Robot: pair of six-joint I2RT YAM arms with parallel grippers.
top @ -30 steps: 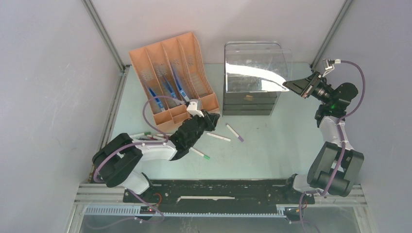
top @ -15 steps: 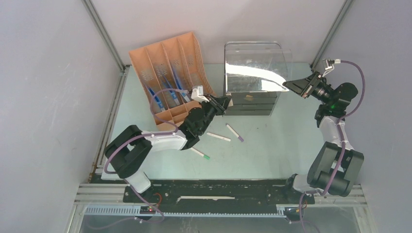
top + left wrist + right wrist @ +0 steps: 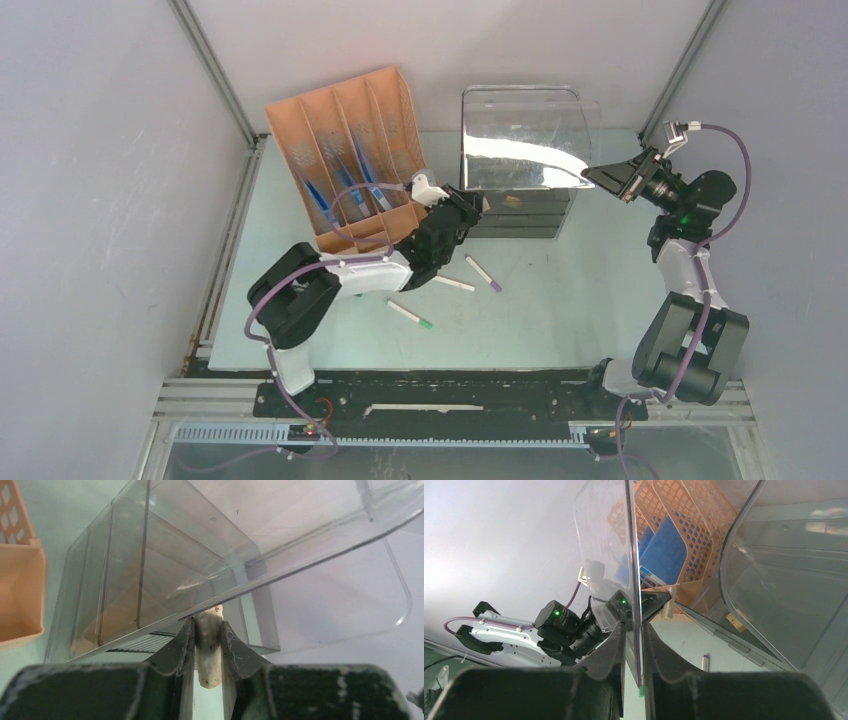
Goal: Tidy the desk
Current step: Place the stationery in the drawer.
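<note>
- Cream piece (image 3: 210,652) is pinched in left fingers (image 3: 183,647), lying crosswise at their tips, with the box (image 3: 150,575) just ahead.
- Right fingers (image 3: 616,652) clamp the clear lid (image 3: 525,125) by its edge, tilted up over the box.

Robotics laboratory test cell: pale mint desk (image 3: 560,320) enclosed by blank grey panels (image 3: 100,200) framed in aluminium frame rails (image 3: 212,72), two cable-trailing arms (image 3: 350,278) bolted to a black rail strip (image 3: 450,390) at the near edge; staged with office props: orange file sorter (image 3: 350,150), clear drawer unit (image 3: 515,215), loose markers (image 3: 410,316)

Pale mint-green desk (image 3: 570,300), peach lattice-patterned rack (image 3: 345,115), blue folders (image 3: 666,555).
</note>
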